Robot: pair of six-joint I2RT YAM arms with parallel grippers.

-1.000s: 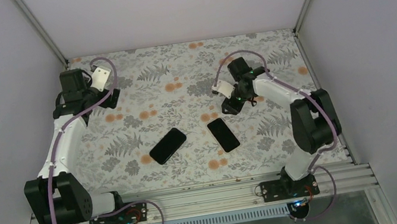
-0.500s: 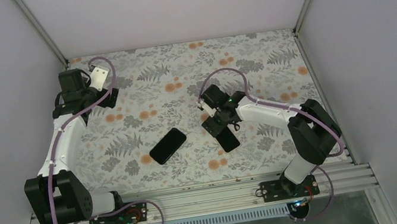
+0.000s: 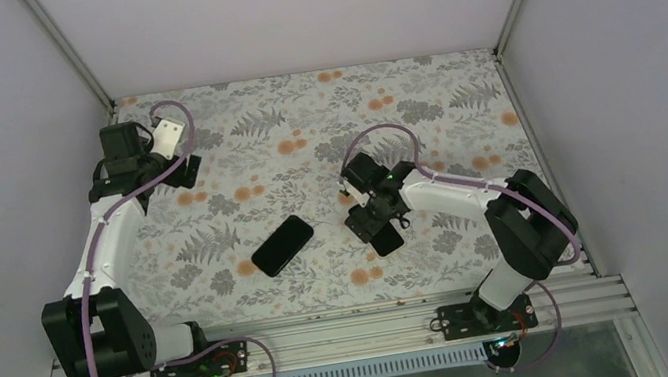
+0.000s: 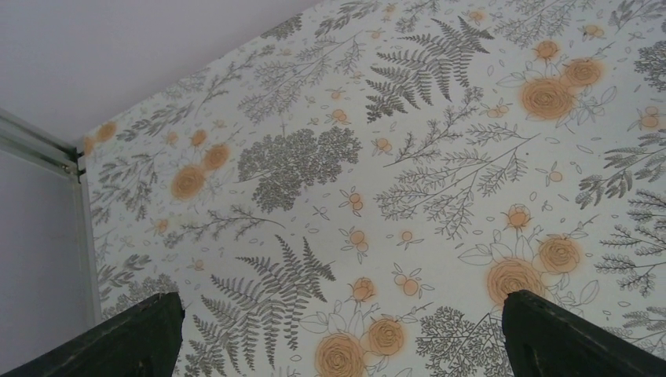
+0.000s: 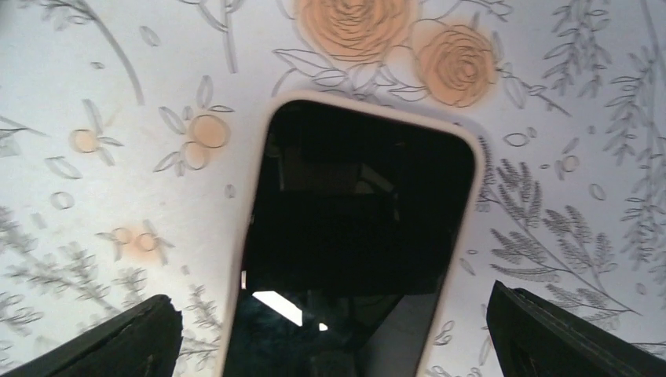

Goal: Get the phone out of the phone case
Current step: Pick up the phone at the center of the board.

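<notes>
Right of centre on the flowered desk (image 3: pixel 296 103), directly beneath the right hand (image 3: pixel 370 215): shows the phone (image 5: pixel 353 228) lying flat, screen up, seated in the phone case (image 5: pixel 250 196), with a pale rim around the dark glass. Runs lengthwise roughly near to far, with the far end leaning a little left. From the right wrist, looks straight along that long axis, with the hand spread wide apart, one side out past each long edge, gripping nothing. Cannot tell the height above the glass; seems close. Puts the closing line across the narrow width, which probably suits pinching the case by its sides.

Just left of this, apart from it, shows a second dark slab (image 3: pixel 282 245), angled near-left to far-right; cannot tell whether phone or bare case.

Toward the far left corner of the desk, shows the left hand (image 4: pixel 338 334) spread wide too, over bare pattern, holding nothing, well apart from both slabs. Makes the right arm much the nearer for the coming move.
</notes>
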